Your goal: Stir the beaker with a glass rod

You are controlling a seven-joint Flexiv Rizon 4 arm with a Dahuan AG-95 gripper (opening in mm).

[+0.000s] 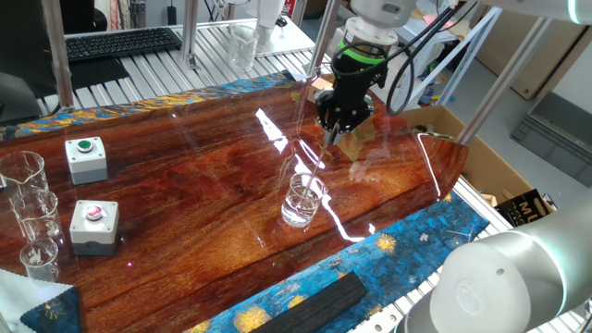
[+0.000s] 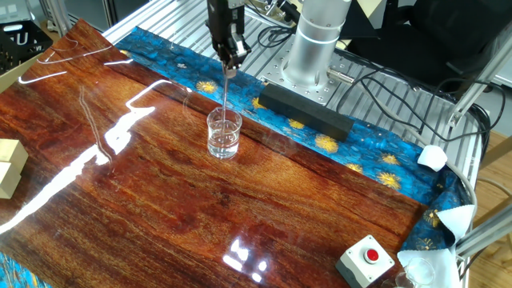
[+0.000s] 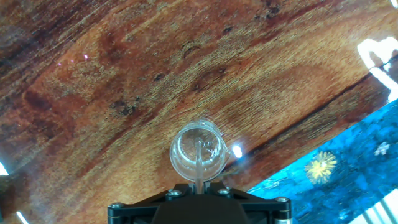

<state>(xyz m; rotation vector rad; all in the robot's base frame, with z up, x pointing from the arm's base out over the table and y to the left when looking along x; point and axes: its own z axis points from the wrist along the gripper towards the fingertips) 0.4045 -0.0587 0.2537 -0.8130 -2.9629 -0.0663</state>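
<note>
directly below the gripper clamped on the glass rod stands the beaker.

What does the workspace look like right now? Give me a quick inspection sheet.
Surface: glossy wooden tabletop, glare streaks.
Job's things: beaker upright mid-table; glass rod reaching down into it.
Clutter: two grey button boxes, three clear beakers at one edge, black bar.
Grippers: gripper shut on glass rod, pointing down above beaker.
Cables: black cables by the arm's base.
Surroundings: keyboard, cardboard box.
</note>
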